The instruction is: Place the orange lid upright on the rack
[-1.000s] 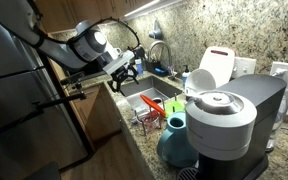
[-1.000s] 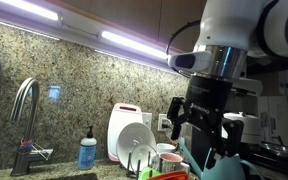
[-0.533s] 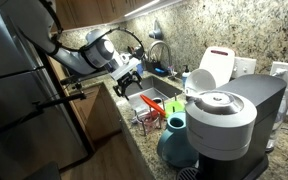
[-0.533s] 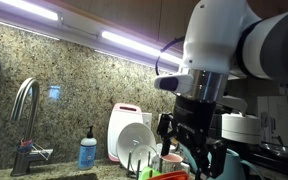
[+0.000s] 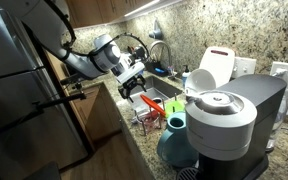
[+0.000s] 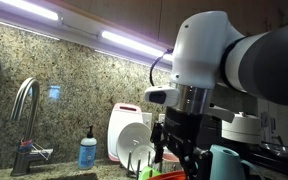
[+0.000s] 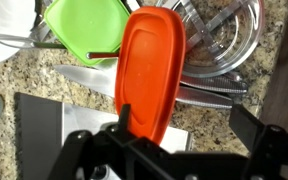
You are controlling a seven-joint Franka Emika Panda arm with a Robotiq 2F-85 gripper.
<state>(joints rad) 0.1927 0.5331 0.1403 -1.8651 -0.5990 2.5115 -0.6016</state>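
Note:
The orange lid (image 7: 149, 70) lies tilted below my gripper in the wrist view, over a knife (image 7: 212, 93) and beside a green container (image 7: 84, 30). It shows as an orange patch on the dark wire rack (image 5: 144, 120) in an exterior view (image 5: 150, 103), and at the bottom edge of an exterior view (image 6: 170, 176). My gripper (image 7: 184, 120) is open. One finger is at the lid's lower end and the other stands off to the side. It hovers just above the rack in both exterior views (image 5: 134, 84) (image 6: 170, 158).
A glass bowl (image 7: 219, 35) sits next to the lid. A big round grey appliance (image 5: 224, 115) stands close in front. White plates and a board (image 5: 216, 68) (image 6: 134, 135) stand upright behind. The sink (image 5: 156, 92), faucet (image 6: 24, 110) and a soap bottle (image 6: 88, 150) are nearby.
The arm has come down and moved toward the rack. The open gripper is now lower and closer to the orange lid.

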